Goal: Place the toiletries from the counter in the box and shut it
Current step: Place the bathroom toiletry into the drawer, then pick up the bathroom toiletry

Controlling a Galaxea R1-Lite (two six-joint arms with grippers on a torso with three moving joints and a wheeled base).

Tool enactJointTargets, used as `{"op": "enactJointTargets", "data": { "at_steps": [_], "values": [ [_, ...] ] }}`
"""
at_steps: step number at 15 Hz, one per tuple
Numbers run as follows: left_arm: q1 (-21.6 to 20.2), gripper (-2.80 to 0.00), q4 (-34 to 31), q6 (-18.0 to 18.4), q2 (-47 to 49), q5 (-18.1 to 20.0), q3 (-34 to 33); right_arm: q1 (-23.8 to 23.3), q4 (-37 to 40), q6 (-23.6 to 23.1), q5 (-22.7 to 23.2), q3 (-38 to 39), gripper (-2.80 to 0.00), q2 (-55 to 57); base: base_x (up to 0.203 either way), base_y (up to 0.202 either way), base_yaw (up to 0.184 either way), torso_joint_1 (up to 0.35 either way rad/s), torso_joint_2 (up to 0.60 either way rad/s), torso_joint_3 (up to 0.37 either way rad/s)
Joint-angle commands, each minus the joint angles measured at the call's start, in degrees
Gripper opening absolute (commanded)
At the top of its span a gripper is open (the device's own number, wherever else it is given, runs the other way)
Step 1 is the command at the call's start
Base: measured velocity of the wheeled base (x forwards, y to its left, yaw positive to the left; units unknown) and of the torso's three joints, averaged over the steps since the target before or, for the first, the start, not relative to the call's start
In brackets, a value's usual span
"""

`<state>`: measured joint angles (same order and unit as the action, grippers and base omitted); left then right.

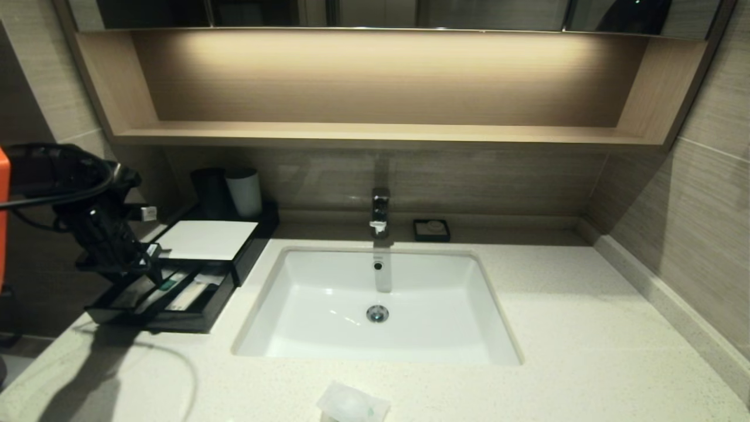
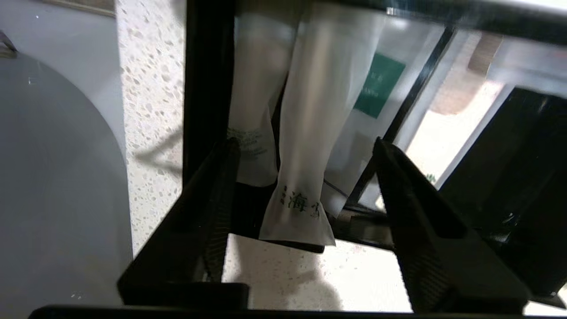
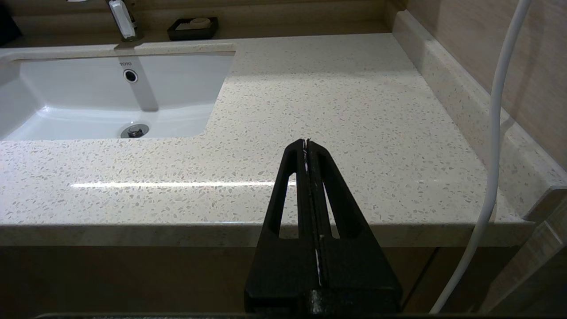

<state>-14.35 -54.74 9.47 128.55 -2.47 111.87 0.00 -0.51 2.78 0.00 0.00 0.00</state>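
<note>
The black box (image 1: 205, 239) with a white top panel stands at the counter's (image 1: 586, 328) back left, its front drawer (image 1: 176, 319) pulled out. Several slim clear sachets lie in the drawer, one with a green tip (image 1: 167, 285). My left gripper (image 1: 153, 264) hangs over the drawer, open. In the left wrist view a white sachet (image 2: 310, 133) lies loose between the spread fingers (image 2: 305, 148), its end over the drawer's front edge; beside it is a green-labelled sachet (image 2: 378, 84). A small crinkly packet (image 1: 351, 404) lies on the counter's front edge. My right gripper (image 3: 305, 141) is shut and empty at the counter's front right.
A white sunken basin (image 1: 375, 351) with a faucet (image 1: 379, 211) fills the middle. Black and white cups (image 1: 228, 192) stand behind the box, and a small black dish (image 1: 432, 230) sits by the back wall. A white cable (image 3: 496, 133) hangs near the right wall.
</note>
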Motion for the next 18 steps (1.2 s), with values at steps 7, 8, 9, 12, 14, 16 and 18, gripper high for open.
{"op": "enactJointTargets", "data": {
  "at_steps": [7, 8, 9, 12, 14, 16, 18],
  "values": [
    [0.8, 0.0, -0.5, -2.1, -3.9, 2.6, 0.0, 0.0, 0.0, 0.0, 0.0, -0.1, -2.8, 0.1, 0.0, 0.0, 0.0, 0.0, 0.0, 0.0],
    [1.0, 0.0, -1.2, -2.2, -4.2, 3.2, 0.0, 0.0, 0.0, 0.0, 0.0, -0.1, -2.8, 0.1, 0.0, 0.0, 0.0, 0.0, 0.0, 0.0],
    [1.1, -2.8, -1.6, -2.2, -4.2, 3.5, 0.0, 0.0, 0.0, 0.0, 0.0, 0.0, -2.8, 0.1, 0.0, 0.0, 0.0, 0.0, 0.0, 0.0],
    [1.3, -2.8, -1.8, -2.3, -3.8, 3.5, 0.0, 0.0, 0.0, 0.0, 0.0, -0.1, -2.8, 0.1, 0.0, 0.0, 0.0, 0.0, 0.0, 0.0],
    [1.3, -2.8, -2.1, -2.4, -3.5, 3.5, 0.0, 0.0, 0.0, 0.0, 0.0, 0.0, -2.8, 0.1, 0.0, 0.0, 0.0, 0.0, 0.0, 0.0],
    [1.3, -2.8, -2.6, -2.5, -3.1, 3.5, 0.0, 0.0, 0.0, 0.0, 0.0, 0.0, -2.8, 0.1, 0.0, 0.0, 0.0, 0.0, 0.0, 0.0],
    [1.3, -2.8, -3.0, -2.8, -2.6, 3.3, 0.0, 0.0, 0.0, 0.0, 0.0, 0.0, -2.8, 0.0, 0.0, 0.0, 0.0, 0.0, 0.0, 0.0]
  ]
}}
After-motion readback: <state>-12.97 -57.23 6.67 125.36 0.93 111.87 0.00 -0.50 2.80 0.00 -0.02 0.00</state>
